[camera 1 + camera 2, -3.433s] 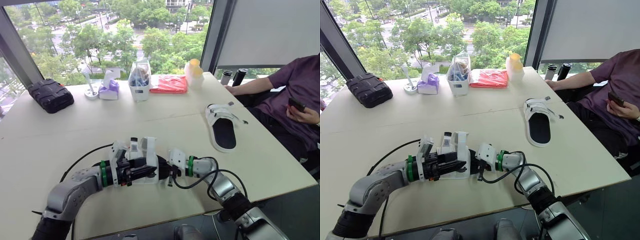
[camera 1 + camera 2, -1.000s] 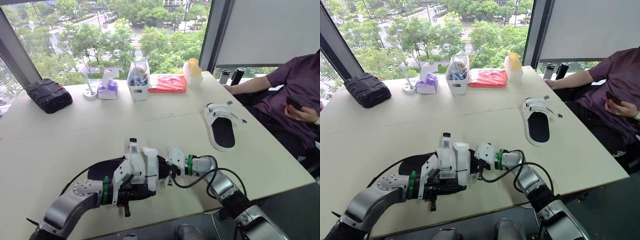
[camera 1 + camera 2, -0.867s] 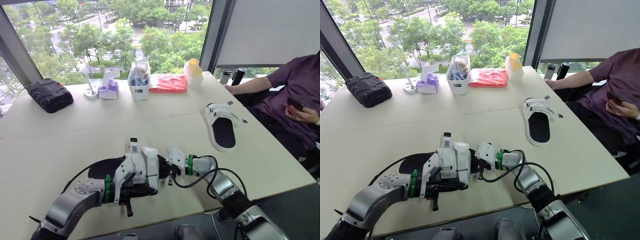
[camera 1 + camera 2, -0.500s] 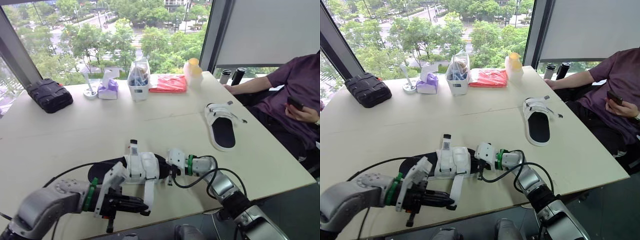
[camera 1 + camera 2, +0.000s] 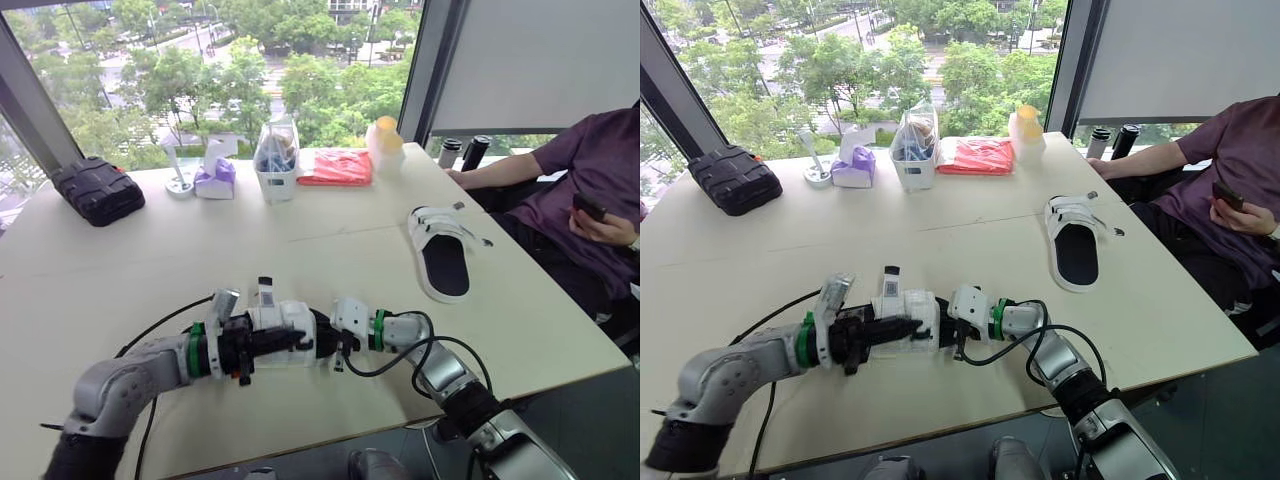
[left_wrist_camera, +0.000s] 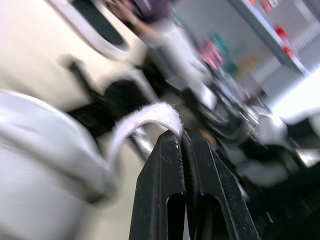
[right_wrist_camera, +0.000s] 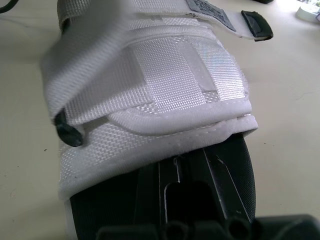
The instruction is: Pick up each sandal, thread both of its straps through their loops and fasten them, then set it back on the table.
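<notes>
Left eye view: both arms meet at the near sandal (image 5: 285, 322), close to the near edge of the table (image 5: 120, 260).
Near sandal: white upper over a black footbed, lying lengthwise left to right between the two grippers.
Left gripper (image 6: 181, 137): comes in from the left, and its jaws are closed on the curled end of a white strap (image 6: 145, 117).
Strap: its free end arches up from the upper into the jaws.
Right gripper (image 7: 189, 162): sits at the sandal's right end and reaches in under the white upper, over the black footbed. Its jaws are shut.
Far sandal (image 5: 447, 262): lies flat on the right of the table, well apart from both grippers, untouched.
Person (image 5: 590, 170): seated at the far right edge, near the far sandal.
</notes>
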Available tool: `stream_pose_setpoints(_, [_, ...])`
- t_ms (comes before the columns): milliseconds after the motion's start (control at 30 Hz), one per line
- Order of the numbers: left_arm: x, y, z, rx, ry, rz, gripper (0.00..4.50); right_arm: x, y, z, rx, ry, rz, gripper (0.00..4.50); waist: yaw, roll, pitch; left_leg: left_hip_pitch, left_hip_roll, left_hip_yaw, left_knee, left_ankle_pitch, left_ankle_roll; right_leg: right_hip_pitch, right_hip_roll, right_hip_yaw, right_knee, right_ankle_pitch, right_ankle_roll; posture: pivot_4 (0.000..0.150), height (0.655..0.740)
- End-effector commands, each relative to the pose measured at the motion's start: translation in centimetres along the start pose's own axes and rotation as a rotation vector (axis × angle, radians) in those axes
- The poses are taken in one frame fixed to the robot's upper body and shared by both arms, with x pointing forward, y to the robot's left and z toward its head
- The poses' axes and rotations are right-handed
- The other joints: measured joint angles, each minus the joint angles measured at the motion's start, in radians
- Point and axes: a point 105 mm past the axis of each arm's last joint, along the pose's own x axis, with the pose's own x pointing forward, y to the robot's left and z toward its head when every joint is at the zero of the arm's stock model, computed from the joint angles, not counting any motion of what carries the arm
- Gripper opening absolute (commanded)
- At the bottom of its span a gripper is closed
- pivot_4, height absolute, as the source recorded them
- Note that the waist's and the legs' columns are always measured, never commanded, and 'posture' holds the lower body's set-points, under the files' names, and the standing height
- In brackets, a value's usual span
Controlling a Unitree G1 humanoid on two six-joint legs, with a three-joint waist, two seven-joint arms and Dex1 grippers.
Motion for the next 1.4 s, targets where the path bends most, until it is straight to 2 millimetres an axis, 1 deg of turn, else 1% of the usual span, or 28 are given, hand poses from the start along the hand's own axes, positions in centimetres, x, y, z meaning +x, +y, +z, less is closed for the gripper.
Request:
stream_pose_setpoints(33, [0.4,1.6,1.4,0.035,-0.062,0.058,0.04,-1.7,3.7,-8.7,0.186,0.330,0.051,0.00,0.001,0.000,0.000,0.000,0.000,0.000,0.000,0.000,0.000,0.000,0.000,0.000,0.000,0.000,0.000,0.150,0.7400])
stream_pose_setpoints(100, [0.7,2.8,1.6,0.004,-0.085,0.099,0.04,-1.8,3.8,-8.7,0.188,0.330,0.051,0.00,0.002,-0.001,0.000,0.000,-0.001,0.000,0.000,0.000,0.000,0.001,0.000,0.000,0.002,0.002,-0.003,0.150,0.7400])
stream_pose_setpoints(200, [1.0,3.4,1.6,-0.003,-0.088,0.117,0.04,-1.8,3.9,-8.7,0.190,0.331,0.049,0.00,0.003,-0.001,-0.001,0.000,-0.001,0.000,0.000,0.000,0.001,0.002,0.000,0.000,0.003,0.002,-0.004,0.150,0.7400])
stream_pose_setpoints(300, [1.3,2.7,1.6,0.000,-0.072,0.065,0.93,-1.9,3.8,-8.8,0.190,0.334,0.044,0.00,0.003,-0.001,-0.001,0.002,-0.001,-0.001,0.000,0.000,0.001,0.002,0.000,0.000,0.004,0.002,-0.004,0.150,0.7400])
stream_pose_setpoints(367, [1.2,2.4,2.0,0.020,-0.074,0.053,1.91,-1.9,3.8,-8.8,0.190,0.336,0.040,0.00,0.003,-0.001,-0.001,0.002,-0.001,-0.001,0.001,0.000,0.000,0.003,0.000,0.000,0.004,0.002,-0.004,0.150,0.7400])
stream_pose_setpoints(400, [1.0,2.1,2.6,0.047,-0.080,0.050,2.35,-2.0,3.7,-8.8,0.190,0.336,0.038,0.00,0.003,-0.001,0.000,0.002,-0.001,-0.001,0.001,0.000,0.000,0.004,0.000,0.000,0.004,0.002,-0.004,0.150,0.7400])
stream_pose_setpoints(500, [0.5,1.1,4.8,0.135,-0.098,0.033,2.35,-2.0,3.7,-8.9,0.191,0.336,0.036,0.00,0.002,-0.001,0.000,0.003,-0.001,-0.002,0.001,-0.001,-0.001,0.005,0.000,0.000,0.004,0.002,-0.004,0.150,0.7400])
stream_pose_setpoints(633, [0.5,-0.3,7.5,0.281,-0.081,0.022,2.35,-2.0,3.7,-8.9,0.194,0.335,0.035,0.00,0.002,-0.001,0.000,0.003,-0.001,-0.002,0.000,0.000,-0.001,0.005,0.000,0.000,0.004,0.002,-0.004,0.150,0.7400])
stream_pose_setpoints(700, [0.7,-0.4,8.6,0.342,-0.075,0.034,2.35,-1.9,3.7,-8.9,0.194,0.335,0.035,0.00,0.002,-0.001,0.001,0.004,-0.001,-0.002,0.000,0.000,-0.001,0.006,0.000,0.000,0.004,0.002,-0.004,0.150,0.7400])
stream_pose_setpoints(767, [1.1,0.1,9.5,0.442,-0.043,0.067,2.35,-1.8,3.6,-8.9,0.194,0.335,0.035,0.00,0.001,-0.001,0.001,0.004,-0.001,-0.002,0.000,0.000,-0.001,0.007,0.000,0.000,0.004,0.002,-0.004,0.150,0.7400])
stream_pose_setpoints(833, [1.8,0.5,9.4,0.545,0.034,0.081,2.35,-1.7,3.6,-8.8,0.193,0.333,0.034,0.00,0.001,-0.001,0.001,0.004,-0.001,-0.002,0.000,0.000,-0.001,0.007,0.000,0.000,0.004,0.002,-0.004,0.150,0.7400])
stream_pose_setpoints(933, [2.3,1.4,8.5,0.609,0.119,0.083,2.35,-1.5,3.4,-8.7,0.191,0.330,0.032,0.00,-0.001,-0.002,0.001,0.012,-0.001,-0.001,-0.001,-0.001,-0.001,0.009,0.000,0.000,0.004,0.002,-0.004,0.150,0.7400])
stream_pose_setpoints(1067, [2.9,2.4,7.3,0.589,0.162,0.067,2.35,-1.5,3.4,-8.8,0.194,0.328,0.025,0.00,-0.002,-0.003,0.003,0.014,-0.001,-0.001,-0.002,-0.001,-0.002,0.010,0.000,0.000,0.003,0.002,-0.004,0.150,0.7400])
stream_pose_setpoints(1267, [3.4,3.4,6.2,0.544,0.197,0.058,2.35,-1.6,3.4,-8.8,0.197,0.327,0.017,0.00,-0.002,-0.003,0.003,0.014,0.000,-0.001,-0.002,-0.001,-0.002,0.010,0.000,0.000,0.004,0.002,-0.004,0.150,0.7400])
stream_pose_setpoints(1400, [3.3,3.4,5.9,0.527,0.210,0.047,1.31,-1.8,3.5,-8.9,0.200,0.330,0.013,0.00,-0.002,-0.003,0.004,0.014,0.000,-0.001,-0.002,-0.001,-0.001,0.010,0.000,0.000,0.004,0.002,-0.004,0.150,0.7400])
